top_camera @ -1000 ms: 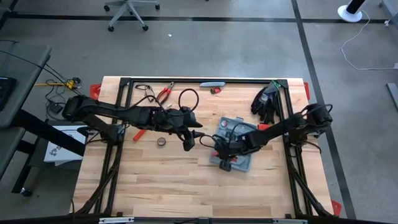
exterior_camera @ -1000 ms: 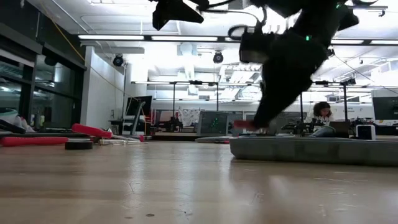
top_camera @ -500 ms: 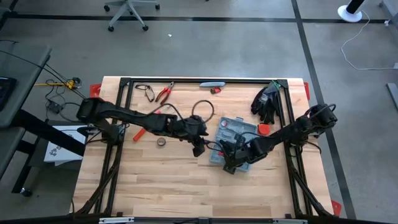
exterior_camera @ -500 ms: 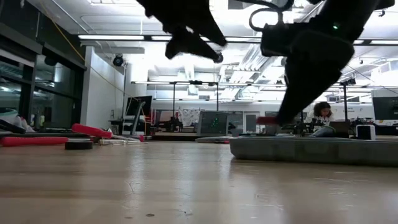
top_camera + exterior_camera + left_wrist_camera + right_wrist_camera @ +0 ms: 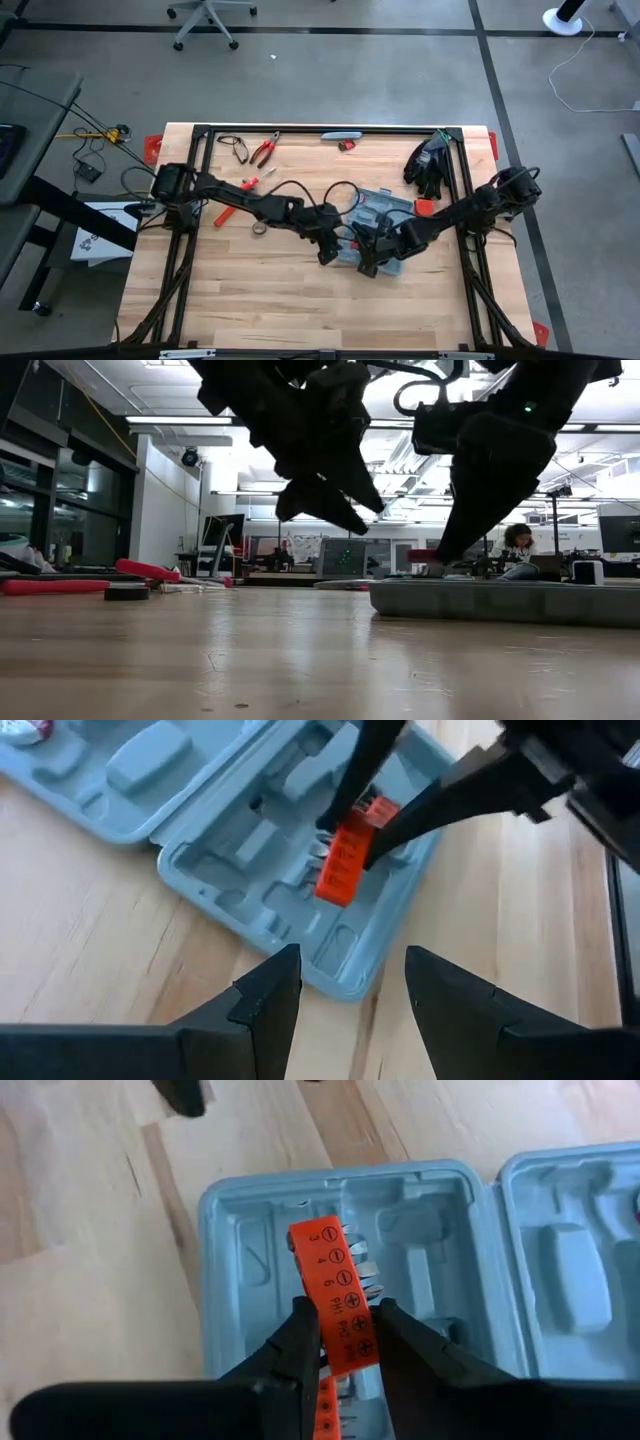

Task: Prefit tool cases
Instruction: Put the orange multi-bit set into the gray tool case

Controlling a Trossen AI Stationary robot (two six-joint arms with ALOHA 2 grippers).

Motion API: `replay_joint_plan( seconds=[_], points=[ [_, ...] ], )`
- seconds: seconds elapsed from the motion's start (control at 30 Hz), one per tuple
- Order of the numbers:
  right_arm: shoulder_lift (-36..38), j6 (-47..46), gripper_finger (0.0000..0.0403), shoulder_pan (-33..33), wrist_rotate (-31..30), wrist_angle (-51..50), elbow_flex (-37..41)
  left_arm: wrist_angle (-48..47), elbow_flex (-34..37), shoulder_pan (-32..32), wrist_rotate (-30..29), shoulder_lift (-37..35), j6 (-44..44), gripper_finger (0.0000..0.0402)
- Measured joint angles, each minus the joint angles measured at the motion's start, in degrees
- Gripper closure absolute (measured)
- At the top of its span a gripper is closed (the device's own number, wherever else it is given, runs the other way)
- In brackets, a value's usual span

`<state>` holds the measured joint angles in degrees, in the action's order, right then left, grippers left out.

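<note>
The grey-blue tool case (image 5: 380, 206) lies open and flat on the wooden table right of centre, its moulded slots up (image 5: 230, 840). My right gripper (image 5: 345, 1315) hangs over the case's near half, shut on an orange bit holder (image 5: 325, 1265) with printed symbols. My left gripper (image 5: 345, 965) is open and holds nothing. It hovers just off the case's left corner (image 5: 327, 256) and points down at a slant toward it. In the low view the case (image 5: 500, 600) lies flat, with both grippers above the table. My right gripper pinches the orange bit holder between its two fingers, on its two long sides (image 5: 352, 1342) around mid-length. The fingers (image 5: 400, 815) slant down from the table's right side and run along the strip. The holder tilts over the moulded tray (image 5: 335, 898); whether its lower end touches, I cannot tell.
Red-handled pliers (image 5: 265, 150), a black cord (image 5: 235, 146) and a grey bar (image 5: 342, 135) lie at the far edge. Another red-handled tool (image 5: 225, 214) and a small tape roll (image 5: 259, 228) are on the left, black gloves (image 5: 428, 165) at the far right. Bare wood fills the near half.
My left gripper has come down and moved toward the table's right and near side, up to the case's left corner, tipping further downward; its fingers have stayed open. My right gripper has kept its place over the case with the orange holder.
</note>
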<state>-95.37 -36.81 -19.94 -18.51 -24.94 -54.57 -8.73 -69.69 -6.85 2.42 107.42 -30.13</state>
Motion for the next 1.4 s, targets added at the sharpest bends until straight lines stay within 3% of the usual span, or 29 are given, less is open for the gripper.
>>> replay_joint_plan(
  seconds=[0.33,0.6,1.0,1.4],
  points=[
    [-1.26,1.48,0.0325,0.72,1.83,1.77,0.04,-5.75,0.00,0.15,-1.08,2.05,-0.31,0.0229],
    [-4.76,1.13,0.0325,0.85,2.64,1.45,-1.76,-1.33,0.00,-0.14,1.29,5.73,-3.91,0.0229],
    [-4.93,0.92,0.0325,1.22,2.45,-1.72,-1.99,13.21,0.00,-1.48,7.41,9.27,-7.89,0.0229],
    [-4.92,-2.37,0.0325,-1.03,2.92,-4.02,-2.05,4.81,0.00,-1.40,-1.49,3.41,-1.75,0.0254]
  ],
)
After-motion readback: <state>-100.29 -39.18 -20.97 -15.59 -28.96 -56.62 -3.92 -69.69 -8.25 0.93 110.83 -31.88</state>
